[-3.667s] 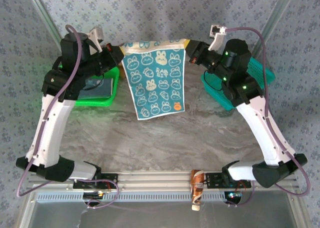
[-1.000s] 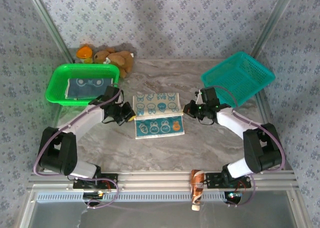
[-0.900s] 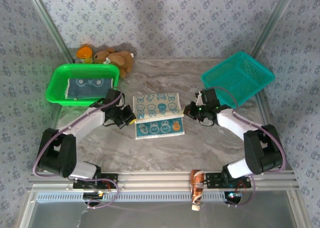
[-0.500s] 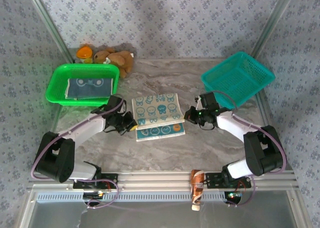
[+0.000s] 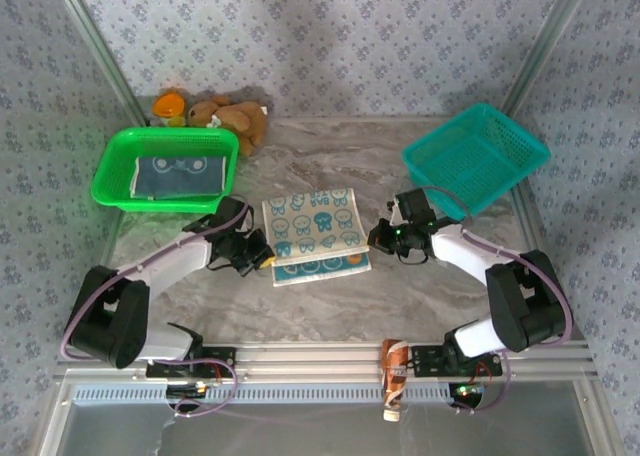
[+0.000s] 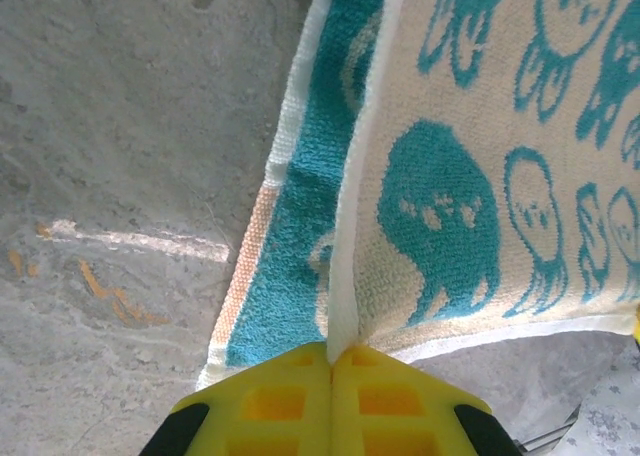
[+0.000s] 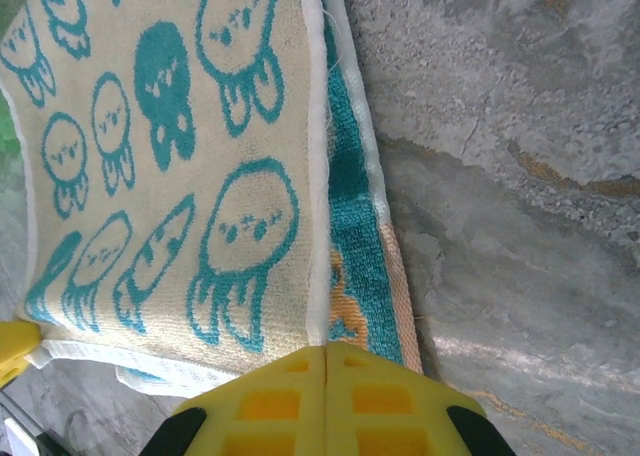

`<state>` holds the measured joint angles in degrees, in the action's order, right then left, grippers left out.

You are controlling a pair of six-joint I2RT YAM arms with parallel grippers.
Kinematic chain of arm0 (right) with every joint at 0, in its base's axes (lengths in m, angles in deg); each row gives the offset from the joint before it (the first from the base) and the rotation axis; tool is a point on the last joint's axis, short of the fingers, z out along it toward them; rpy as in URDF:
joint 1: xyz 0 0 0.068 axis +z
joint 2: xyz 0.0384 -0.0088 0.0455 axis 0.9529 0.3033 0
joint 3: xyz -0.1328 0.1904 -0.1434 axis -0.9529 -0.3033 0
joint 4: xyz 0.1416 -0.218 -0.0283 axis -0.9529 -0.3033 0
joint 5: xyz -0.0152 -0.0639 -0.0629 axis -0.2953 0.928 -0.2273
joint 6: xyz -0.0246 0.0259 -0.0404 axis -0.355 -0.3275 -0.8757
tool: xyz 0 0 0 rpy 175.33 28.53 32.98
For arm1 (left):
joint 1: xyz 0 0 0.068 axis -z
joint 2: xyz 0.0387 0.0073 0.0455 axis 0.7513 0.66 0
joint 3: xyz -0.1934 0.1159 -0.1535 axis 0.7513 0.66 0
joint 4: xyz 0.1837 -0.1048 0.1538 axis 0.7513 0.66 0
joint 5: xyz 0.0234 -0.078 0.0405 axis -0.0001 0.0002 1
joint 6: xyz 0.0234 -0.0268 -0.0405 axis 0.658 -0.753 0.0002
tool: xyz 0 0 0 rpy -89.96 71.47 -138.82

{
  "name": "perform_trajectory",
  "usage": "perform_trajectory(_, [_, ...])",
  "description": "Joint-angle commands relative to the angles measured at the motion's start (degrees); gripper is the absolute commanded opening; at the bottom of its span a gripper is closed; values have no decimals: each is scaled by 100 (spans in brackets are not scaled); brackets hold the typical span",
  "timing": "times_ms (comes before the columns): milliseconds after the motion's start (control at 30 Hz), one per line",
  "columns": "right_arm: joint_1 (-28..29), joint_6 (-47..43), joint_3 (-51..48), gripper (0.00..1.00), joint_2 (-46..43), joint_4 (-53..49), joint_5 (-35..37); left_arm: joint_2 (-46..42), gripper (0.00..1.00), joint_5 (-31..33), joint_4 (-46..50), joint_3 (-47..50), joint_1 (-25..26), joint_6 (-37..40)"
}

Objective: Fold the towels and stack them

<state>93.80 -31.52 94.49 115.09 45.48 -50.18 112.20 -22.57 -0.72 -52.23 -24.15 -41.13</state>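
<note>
Top external: 2 towels [image 5: 313, 226], 2 baskets [image 5: 475, 156]

Both of my arms reach forward and low, forearms angled inward toward each other. My left gripper [image 5: 262, 258] has its yellow fingers [image 6: 270, 401] pressed flat together, clamping one edge of the towel [image 5: 312, 226]. My right gripper [image 5: 379, 238] mirrors this, with its fingers [image 7: 390, 401] clamped on the opposite edge.

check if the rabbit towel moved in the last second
Yes. The left tool and right tool have drawn the cream flap of the towel toward the near rail, away from the green basket, covering most of its teal side.
</note>
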Motion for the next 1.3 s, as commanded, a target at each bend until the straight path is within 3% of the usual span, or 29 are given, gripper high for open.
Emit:
perform_trajectory(0, [48,-152,194,0,-109,-297,124,-297,0,90,355,-306,40,-20])
perform_trajectory(533, [41,-141,662,0,-634,-733,195,-879,0,210,996,-875,145,-151])
perform_trajectory(1267, [140,-238,41,0,26,-648,71,-522,0,106,244,358,487,-625])
